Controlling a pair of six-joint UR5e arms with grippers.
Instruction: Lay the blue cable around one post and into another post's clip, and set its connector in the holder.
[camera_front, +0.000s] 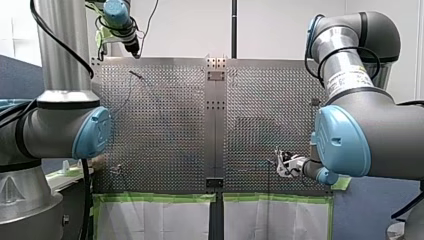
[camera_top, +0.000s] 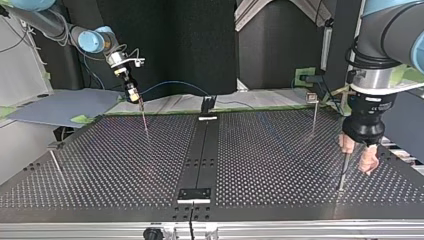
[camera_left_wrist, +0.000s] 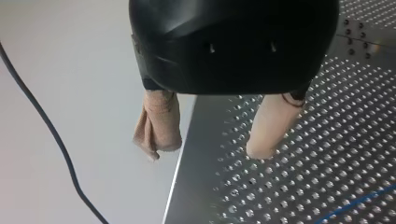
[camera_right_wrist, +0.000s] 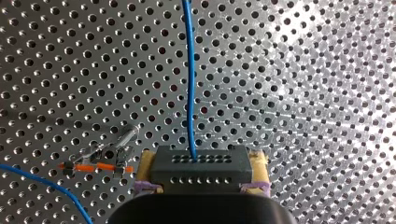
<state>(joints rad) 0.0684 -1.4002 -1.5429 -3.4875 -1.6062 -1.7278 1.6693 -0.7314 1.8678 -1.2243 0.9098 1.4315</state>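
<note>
Right gripper (camera_right_wrist: 201, 173) clamps a small rigid connector (camera_right_wrist: 201, 163) between yellow pads, near the table's (camera_top: 280, 165) arm-side edge. The thin blue cable (camera_right_wrist: 190, 93) runs from it and looks light and limp, likely to sag and snag on a post (camera_top: 145, 120), so the connector is the surest hold. Left gripper (camera_left_wrist: 209, 147) hangs over the far corner, beige pads apart and holding nothing. Broad bare plate lies between them

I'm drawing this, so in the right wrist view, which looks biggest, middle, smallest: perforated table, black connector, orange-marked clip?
Perforated table
Black connector
Orange-marked clip
Being nearest the camera makes the connector look bigger.
</note>
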